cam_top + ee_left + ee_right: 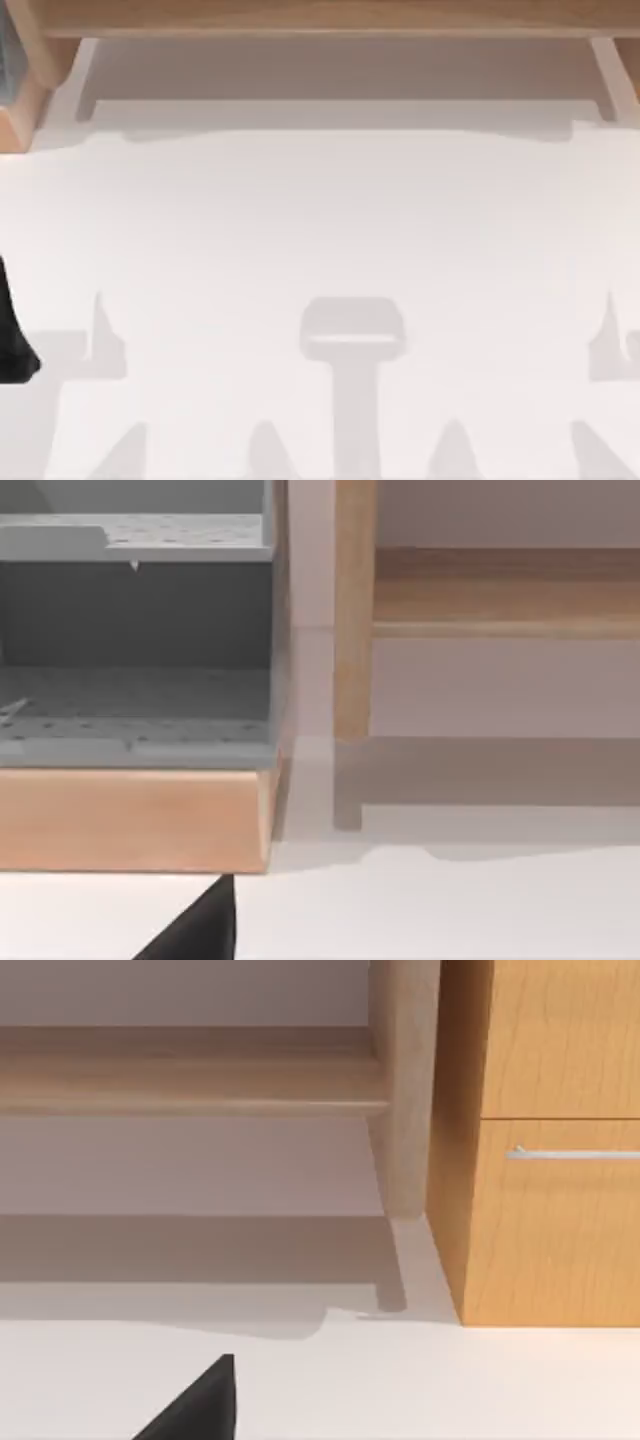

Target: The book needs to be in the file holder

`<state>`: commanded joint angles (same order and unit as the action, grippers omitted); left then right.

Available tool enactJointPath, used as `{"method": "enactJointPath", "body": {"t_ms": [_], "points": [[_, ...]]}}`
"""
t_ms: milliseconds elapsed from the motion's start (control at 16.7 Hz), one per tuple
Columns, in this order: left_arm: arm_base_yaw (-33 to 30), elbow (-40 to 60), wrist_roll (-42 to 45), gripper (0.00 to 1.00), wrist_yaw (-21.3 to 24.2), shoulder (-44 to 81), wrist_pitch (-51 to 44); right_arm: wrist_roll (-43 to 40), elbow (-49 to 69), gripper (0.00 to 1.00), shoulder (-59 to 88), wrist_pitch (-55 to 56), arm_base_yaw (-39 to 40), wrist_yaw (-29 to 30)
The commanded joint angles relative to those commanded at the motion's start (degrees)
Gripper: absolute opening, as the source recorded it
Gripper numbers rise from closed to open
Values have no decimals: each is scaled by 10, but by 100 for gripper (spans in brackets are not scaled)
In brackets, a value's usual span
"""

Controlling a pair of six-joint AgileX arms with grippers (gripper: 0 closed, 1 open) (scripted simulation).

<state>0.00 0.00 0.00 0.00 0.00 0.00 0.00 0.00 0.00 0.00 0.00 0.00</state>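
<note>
The book is out of view. The file holder is grey with perforated walls and stands on a light wooden block. In the top view, a sliver of the file holder sits at the table's far left back corner. A dark part of my left gripper pokes in over the white table, short of the wooden block. A dark piece of my left arm lies at the table's left edge. A dark part of my right gripper hangs over the bare table surface.
A wooden shelf on pale legs runs along the table's back edge. A wooden cabinet with a metal drawer handle stands at the back right. The white table is bare across its middle, with arm shadows near the front.
</note>
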Motion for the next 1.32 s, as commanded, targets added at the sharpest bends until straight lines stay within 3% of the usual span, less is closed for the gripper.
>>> {"method": "enactJointPath", "body": {"t_ms": [240,480,1320], "points": [[-4,17,-3,100,-5,15,0,0,0,100,0,0,0,0],[-31,118,-3,100,-31,110,-4,0,0,100,0,0,0,0],[-212,836,7,100,-195,783,-36,0,0,100,0,0,0,0]]}}
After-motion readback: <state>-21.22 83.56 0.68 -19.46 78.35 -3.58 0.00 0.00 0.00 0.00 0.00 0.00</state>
